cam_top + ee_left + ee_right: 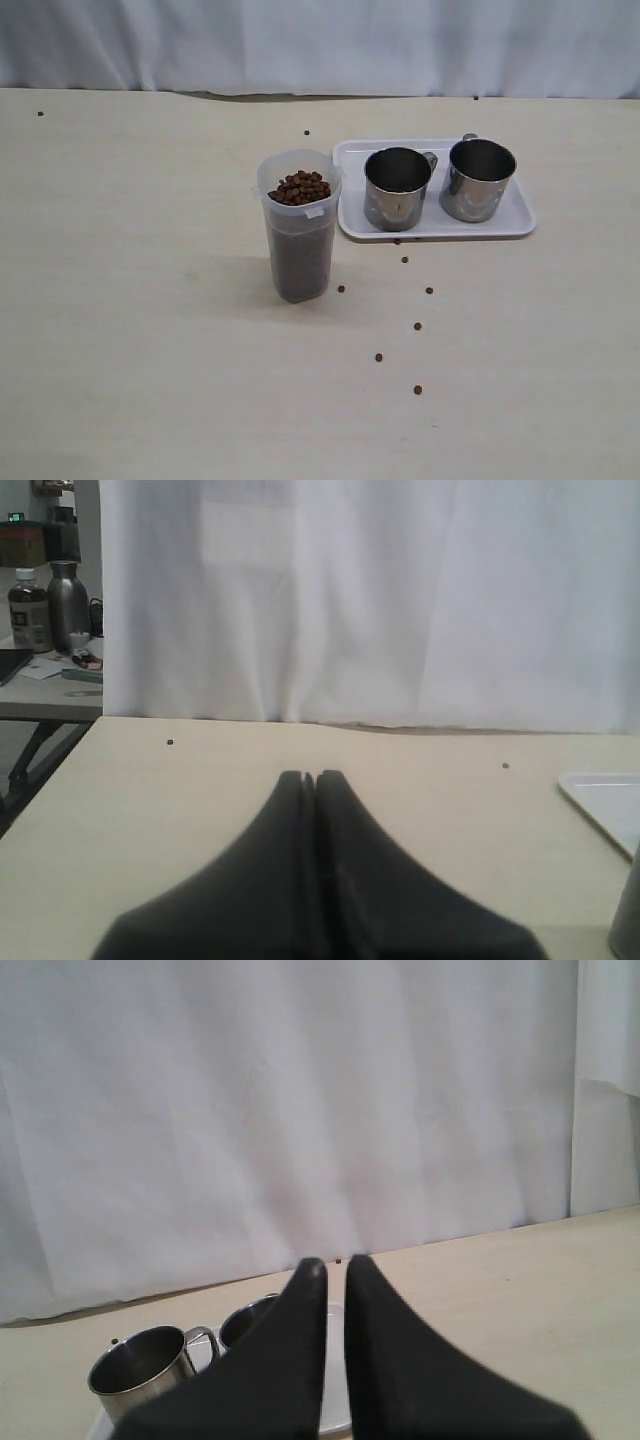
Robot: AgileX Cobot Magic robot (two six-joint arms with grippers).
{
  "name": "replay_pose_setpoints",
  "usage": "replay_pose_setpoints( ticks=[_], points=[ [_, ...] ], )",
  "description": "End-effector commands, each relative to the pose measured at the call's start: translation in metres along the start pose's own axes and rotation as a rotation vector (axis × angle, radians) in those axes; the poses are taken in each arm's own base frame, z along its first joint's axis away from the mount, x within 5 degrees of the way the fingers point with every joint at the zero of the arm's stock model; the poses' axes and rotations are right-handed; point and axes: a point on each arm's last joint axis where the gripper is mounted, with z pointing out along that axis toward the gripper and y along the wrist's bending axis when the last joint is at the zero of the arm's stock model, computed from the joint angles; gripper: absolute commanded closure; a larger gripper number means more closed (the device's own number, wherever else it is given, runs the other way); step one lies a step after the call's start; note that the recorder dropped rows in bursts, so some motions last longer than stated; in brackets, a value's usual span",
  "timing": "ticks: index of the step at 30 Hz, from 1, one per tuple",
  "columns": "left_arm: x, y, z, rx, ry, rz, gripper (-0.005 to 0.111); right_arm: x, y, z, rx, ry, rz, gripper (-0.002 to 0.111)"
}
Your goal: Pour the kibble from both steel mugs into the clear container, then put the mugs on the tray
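Kibble (300, 187) fills the clear container (297, 255), one steel mug (396, 198) and the second steel mug (478, 188) stand on the tray (352, 205) at its three o'clock, and left tool (308, 778) and right tool (335, 1265) are both closed, empty

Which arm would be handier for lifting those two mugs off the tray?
Probably right: the right gripper, shut, faces both steel mugs just ahead; the left gripper has only the tray corner and the clear container's edge in view.
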Motion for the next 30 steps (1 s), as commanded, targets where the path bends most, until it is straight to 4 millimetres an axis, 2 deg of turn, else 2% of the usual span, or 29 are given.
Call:
replay_pose_setpoints(
  ticks=[1,30],
  points=[
    [0.0010,0.0001,-0.0001,0.000,0.000,0.016,0.107,0.0009,-0.0005,-0.0002,0.006,0.000,0.005,0.103],
    [0.0010,0.0001,-0.0001,0.000,0.000,0.016,0.107,0.0021,0.0013,-0.0002,-0.027,0.016,0.004,0.103]
  ],
)
